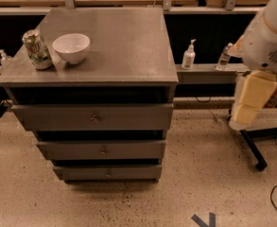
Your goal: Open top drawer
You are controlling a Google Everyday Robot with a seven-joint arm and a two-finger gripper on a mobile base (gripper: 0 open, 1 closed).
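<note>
While we take the cabinet (128, 41) as landmark, top drawer (57, 117): just under its tabletop, knob (94, 118) centred.
Gripper (247, 105): well right of the cabinet, apart from it; open or closed, we cannot tell.
Bowl (71, 47), can (36, 49): cabinet top, left side.

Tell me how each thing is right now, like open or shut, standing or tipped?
top drawer: looks shut, knob untouched.
middle drawer: looks shut.
bottom drawer: looks shut.
can: upright on the cabinet top.
bowl: upright, looks empty.
pump bottle: upright on the ledge.
water bottle: upright beside it.
gripper: right of the cabinet, touching no drawer.
</note>
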